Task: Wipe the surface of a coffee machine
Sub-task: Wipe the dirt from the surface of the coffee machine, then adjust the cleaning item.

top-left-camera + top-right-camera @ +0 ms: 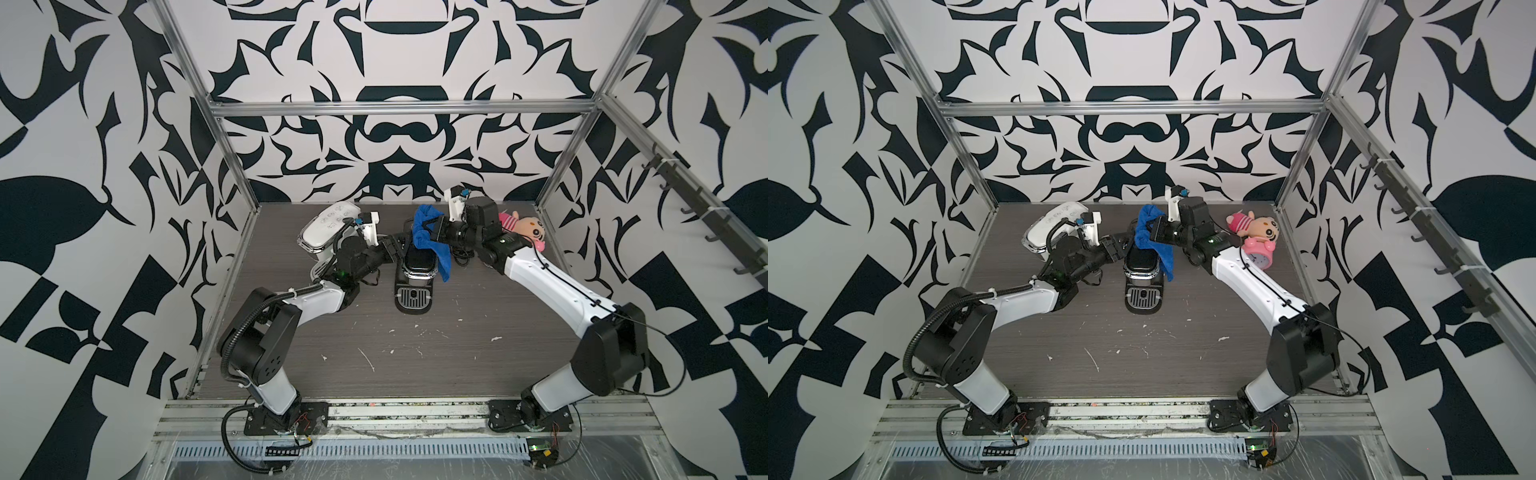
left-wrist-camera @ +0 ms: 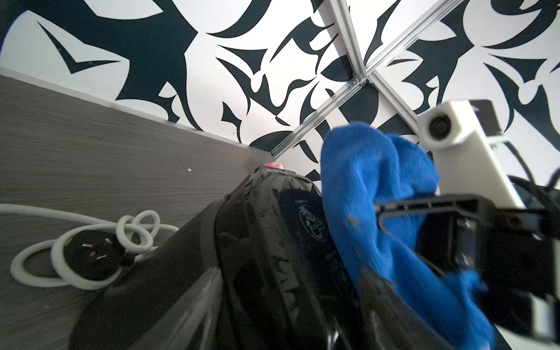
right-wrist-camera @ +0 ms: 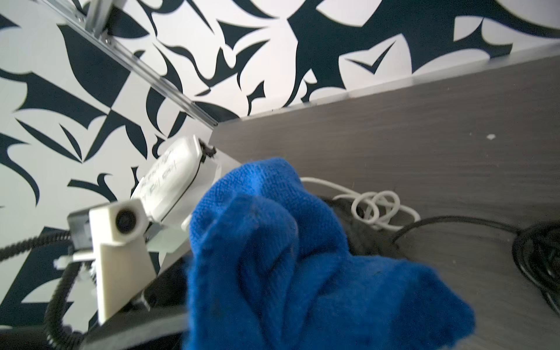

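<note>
A black coffee machine (image 1: 419, 268) (image 1: 1141, 268) with chrome trim stands mid-table, its drip tray toward the front. A blue cloth (image 1: 428, 239) (image 1: 1148, 232) lies bunched over its top and hangs down its right side. My right gripper (image 1: 430, 233) (image 1: 1153, 235) is shut on the cloth, which fills the right wrist view (image 3: 272, 257) and hides the fingers. My left gripper (image 1: 397, 248) (image 1: 1117, 248) reaches in from the left, its fingers on either side of the machine's rear body (image 2: 272, 242), closed on it. The cloth (image 2: 363, 181) sits just past them.
A white appliance (image 1: 328, 228) (image 1: 1054, 226) with chrome trim stands at the back left, behind the left arm. A plush doll (image 1: 528, 226) and a pink alarm clock (image 1: 1260, 251) lie at the back right. A coiled white cable with a black plug (image 2: 91, 251) lies behind the machine, and black cable (image 3: 539, 257) lies to the right of it.
</note>
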`<state>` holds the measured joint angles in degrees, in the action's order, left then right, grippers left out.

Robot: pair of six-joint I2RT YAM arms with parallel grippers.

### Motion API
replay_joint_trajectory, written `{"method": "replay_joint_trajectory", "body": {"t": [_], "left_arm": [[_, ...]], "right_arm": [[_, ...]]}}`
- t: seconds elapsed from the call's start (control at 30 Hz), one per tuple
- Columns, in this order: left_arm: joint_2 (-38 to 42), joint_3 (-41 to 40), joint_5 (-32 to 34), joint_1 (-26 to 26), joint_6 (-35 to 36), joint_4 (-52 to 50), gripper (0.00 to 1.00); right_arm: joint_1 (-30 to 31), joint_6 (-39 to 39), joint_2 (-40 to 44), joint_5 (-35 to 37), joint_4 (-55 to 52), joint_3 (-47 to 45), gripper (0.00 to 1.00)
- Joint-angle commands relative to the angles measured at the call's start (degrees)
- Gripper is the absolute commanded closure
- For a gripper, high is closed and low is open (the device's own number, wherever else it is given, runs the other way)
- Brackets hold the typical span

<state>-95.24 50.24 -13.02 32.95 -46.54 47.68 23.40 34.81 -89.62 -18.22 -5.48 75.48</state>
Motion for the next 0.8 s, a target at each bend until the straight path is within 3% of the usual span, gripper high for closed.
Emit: {"method": "replay_joint_trajectory", "body": {"t": [0.0, 0.23, 0.37, 0.53, 0.67, 0.77], "left_arm": [[-0.8, -0.8, -2.2, -0.2, 3.2, -9.2, 0.26], [-2.3, -1.1, -3.4, -0.2, 0.8, -6.5, 0.27], [-0.1, -0.2, -3.4, -0.2, 3.2, -8.0, 0.27], [5.9, 4.1, -3.1, -0.2, 11.8, -15.5, 0.23], [12.6, 7.4, -4.6, -0.2, 16.7, -22.1, 0.16], [14.9, 13.5, -12.6, -0.2, 12.6, -29.5, 0.1]], "right_arm": [[-2.8, 4.6, -1.2, -3.0, 2.2, -2.4, 1.0], [-5.5, 9.7, -0.2, -5.6, 7.3, -9.9, 1.0], [-5.5, 8.4, 3.0, -6.5, 4.0, -6.8, 1.0], [-5.3, 2.7, 9.7, -5.0, -7.0, 1.7, 1.0], [-5.2, 0.9, 15.0, -13.2, -5.0, 4.4, 1.0], [-5.0, 1.0, 19.8, -22.1, 6.2, 0.8, 1.0]]}}
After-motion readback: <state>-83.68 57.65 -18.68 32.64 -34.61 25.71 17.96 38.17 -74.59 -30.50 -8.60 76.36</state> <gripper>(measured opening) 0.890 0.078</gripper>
